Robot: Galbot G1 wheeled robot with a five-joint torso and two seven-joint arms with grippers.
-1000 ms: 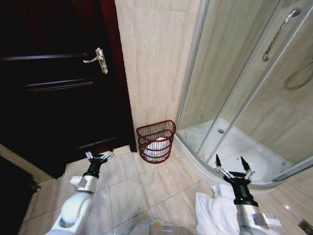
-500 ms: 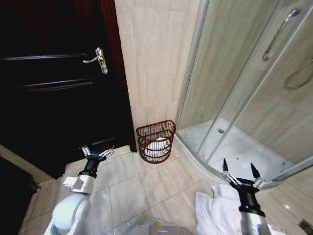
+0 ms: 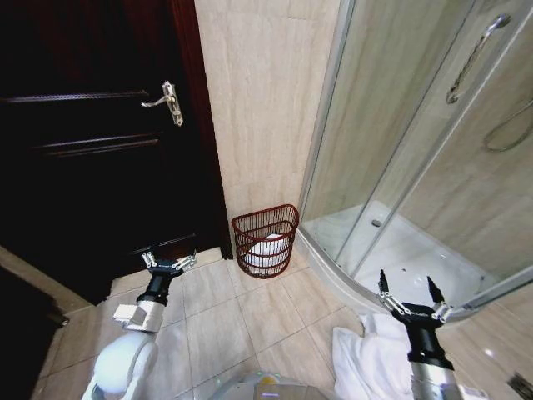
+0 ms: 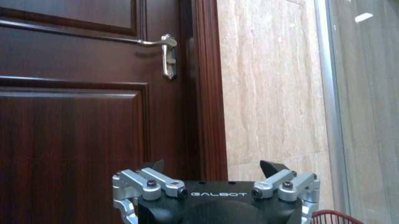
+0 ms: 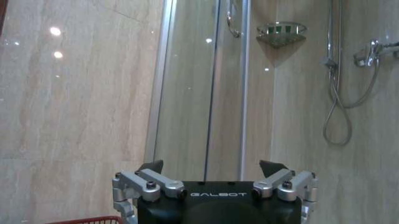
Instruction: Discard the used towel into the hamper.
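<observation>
Right of the reddish-brown wire hamper [image 3: 266,240], well apart, the white crumpled towel [image 3: 371,362] lies on floor w/ right gripper [image 3: 409,291] spread above, barely moved; left gripper [image 3: 164,262] spread, idle by door. Pickup pending.

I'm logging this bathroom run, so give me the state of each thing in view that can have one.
Left tool: open, empty, low in front of the door.
Right tool: open, empty, above the towel.
Towel: crumpled on the floor, not grasped.
Hamper: upright by the wall, white cloth already inside.
Door: closed.
</observation>
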